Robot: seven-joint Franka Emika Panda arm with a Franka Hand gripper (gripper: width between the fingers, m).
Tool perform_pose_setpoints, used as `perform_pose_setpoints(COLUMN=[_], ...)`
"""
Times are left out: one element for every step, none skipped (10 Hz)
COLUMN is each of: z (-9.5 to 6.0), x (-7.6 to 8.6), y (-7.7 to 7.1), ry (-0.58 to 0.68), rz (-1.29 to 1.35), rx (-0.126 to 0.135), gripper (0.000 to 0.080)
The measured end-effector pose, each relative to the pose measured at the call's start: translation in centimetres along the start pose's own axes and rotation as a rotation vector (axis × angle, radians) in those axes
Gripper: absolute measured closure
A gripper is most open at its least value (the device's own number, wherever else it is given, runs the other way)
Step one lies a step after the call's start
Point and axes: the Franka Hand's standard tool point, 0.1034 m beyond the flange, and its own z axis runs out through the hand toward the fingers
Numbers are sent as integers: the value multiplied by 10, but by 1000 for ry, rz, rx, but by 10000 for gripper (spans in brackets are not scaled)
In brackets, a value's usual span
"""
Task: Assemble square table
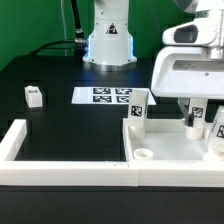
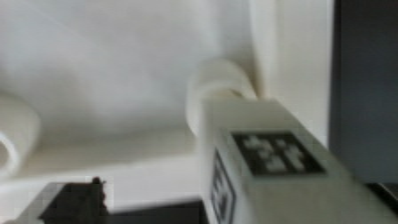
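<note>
Nearest, the white border wall [image 1: 60,168] is seen along the front edge of the black tabletop [image 1: 70,125]. The square slab [image 1: 175,150] is lodged flat in the wall's corner at the exterior view's right, rim up, with one round corner hole [image 1: 143,155] open toward the front. The claw [image 1: 190,120] is lowered over the slab's far side, with a tagged leg [image 1: 197,114] right at its tips. In the wrist view a tagged leg, probably the same one [image 2: 267,150], is seen large over the slab, apart from the single dark finger [image 2: 71,200] that shows clearly. The claw is parted. The main risk is judged to be a leg taken off-centre or tilted: it could be jammed against a hole's edge instead of seated, and the slab could be dragged out of the wall's corner. Just behind, a corner leg [image 1: 138,109] is stood upright at the slab's edge, close to the wrist housing, and could be toppled by a sideways swing. Farther back the marker board [image 1: 105,96] is well apart from the work. A lone leg [image 1: 33,96] is left far across the tabletop; being small, it may be shoved rather than grasped. The arm base [image 1: 108,40] is noted at the rear.
</note>
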Motion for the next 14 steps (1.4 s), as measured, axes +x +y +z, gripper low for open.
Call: perform_pose_setpoints(z=[-2,-4,-3,-2,-2,-2,-2,-2,-2,0,1,1,1,2], x=[0,2,5,4,5,4,4,4,4,4,5,6,6,7], y=[2,3,2,2,3,3,3,3,3,3,4,5,5,4], ry=[-51,-87,-62,-63,-62,-62,-62,-61,-61,-62,-51,-54,-64,-76], rz=[7,12,13,49,63,144,226,312,379,436,564,654,773,936], rx=[-7,-11,-7,-9,-9,-12,-14,-17,-19,-20,-19,-17,-5,19], gripper=[151,151,268,404,404,511,511,511,511,511,511,511,511,511])
